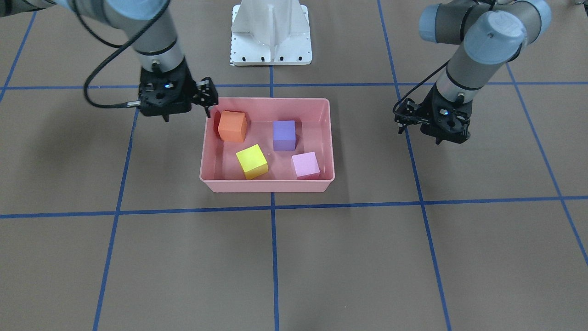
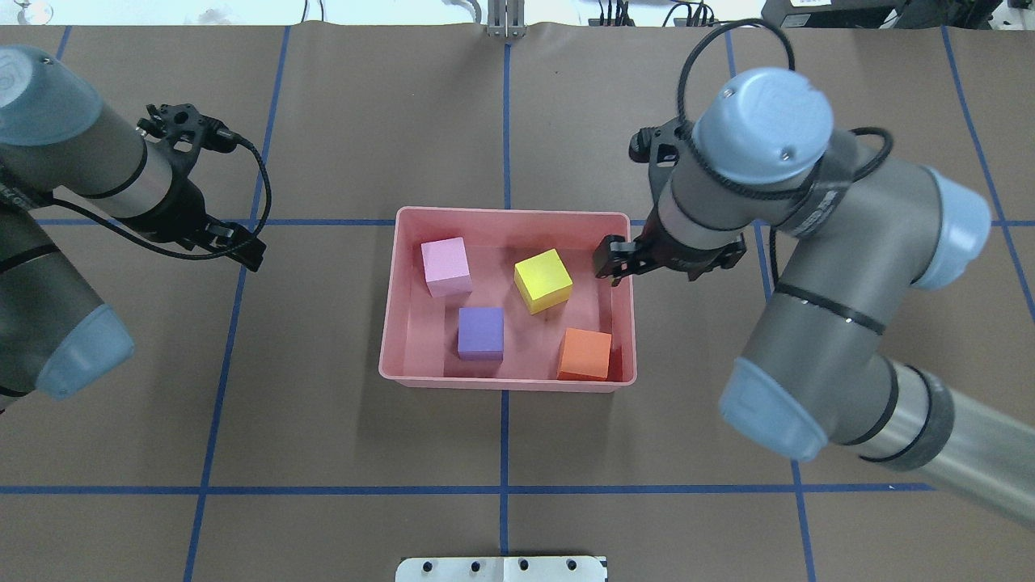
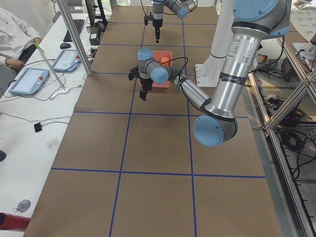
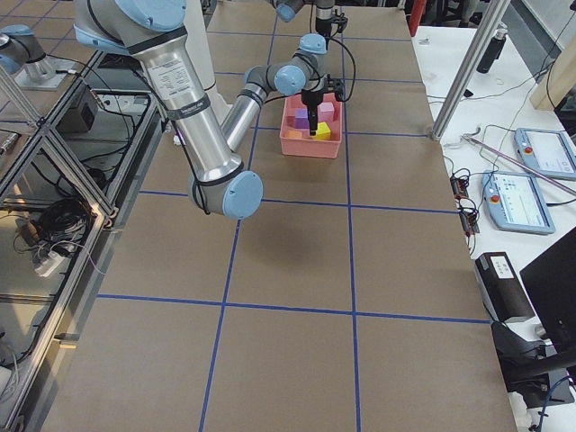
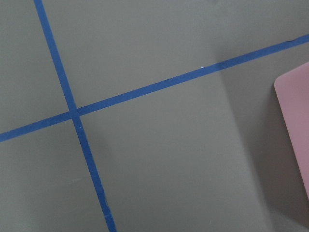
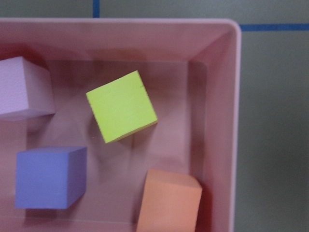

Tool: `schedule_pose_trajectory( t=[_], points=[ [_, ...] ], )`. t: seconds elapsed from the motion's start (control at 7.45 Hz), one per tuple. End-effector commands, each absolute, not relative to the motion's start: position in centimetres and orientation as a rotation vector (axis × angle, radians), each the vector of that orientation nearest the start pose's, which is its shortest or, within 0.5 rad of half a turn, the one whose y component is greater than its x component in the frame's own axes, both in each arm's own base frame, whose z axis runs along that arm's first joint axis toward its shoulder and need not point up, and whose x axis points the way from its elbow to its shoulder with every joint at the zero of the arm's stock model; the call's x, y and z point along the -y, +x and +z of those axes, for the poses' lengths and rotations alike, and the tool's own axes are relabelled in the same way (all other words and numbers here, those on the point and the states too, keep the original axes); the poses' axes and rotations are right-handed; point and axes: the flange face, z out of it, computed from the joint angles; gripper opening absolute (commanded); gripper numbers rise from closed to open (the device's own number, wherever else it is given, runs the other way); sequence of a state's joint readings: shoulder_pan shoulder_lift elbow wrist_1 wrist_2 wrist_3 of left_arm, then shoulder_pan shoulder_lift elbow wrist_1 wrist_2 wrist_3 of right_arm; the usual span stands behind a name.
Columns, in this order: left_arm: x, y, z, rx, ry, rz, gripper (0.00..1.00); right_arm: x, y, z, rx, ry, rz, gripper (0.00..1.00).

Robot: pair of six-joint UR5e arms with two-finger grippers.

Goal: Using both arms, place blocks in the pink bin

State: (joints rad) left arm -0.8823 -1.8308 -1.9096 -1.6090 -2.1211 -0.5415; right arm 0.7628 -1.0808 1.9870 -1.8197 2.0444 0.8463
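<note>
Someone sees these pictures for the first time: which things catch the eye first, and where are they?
The pink bin in the middle of the table stands out, holding four cubes: the orange cube, yellow cube, purple cube and light pink cube. The right gripper hangs above the bin's right edge; the left gripper is apart from the bin, over the table.

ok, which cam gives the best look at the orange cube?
Exterior front-facing: the small matte orange cube shows whole, top and one side, unblocked, in the corner of the pink plastic bin. Overhead also shows it whole. Right wrist crops its lower edge. Side views show a tiny patch. Left wrist misses it.
</note>
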Motion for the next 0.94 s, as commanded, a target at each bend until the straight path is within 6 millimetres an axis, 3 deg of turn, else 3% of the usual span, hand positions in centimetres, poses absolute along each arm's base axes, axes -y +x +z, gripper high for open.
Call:
schedule_pose_trajectory(
  t=[0.0, 0.27, 0.4, 0.54, 0.8],
  points=[
    [50.0, 20.6, 41.6, -0.724, 0.262, 0.364, 1.0, 50.7, -22.8, 32.2, 0.774, 0.124, -0.259, 1.0],
    [50.7, 9.3, 46.3, -0.734, 0.282, 0.404, 1.0, 52.0, -12.3, 42.0, 0.722, 0.143, -0.395, 1.0],
    [50.1, 4.9, 48.4, -0.718, 0.279, 0.401, 1.0, 52.5, -8.0, 46.1, 0.738, 0.136, -0.427, 1.0],
    [49.7, 1.8, 50.4, -0.696, 0.272, 0.421, 1.0, 52.4, -4.1, 50.1, 0.75, 0.129, -0.449, 1.0],
    [49.0, -5.1, 57.4, -0.675, 0.243, 0.439, 1.0, 50.8, 1.8, 55.3, 0.741, 0.106, -0.402, 1.0]
  ],
)
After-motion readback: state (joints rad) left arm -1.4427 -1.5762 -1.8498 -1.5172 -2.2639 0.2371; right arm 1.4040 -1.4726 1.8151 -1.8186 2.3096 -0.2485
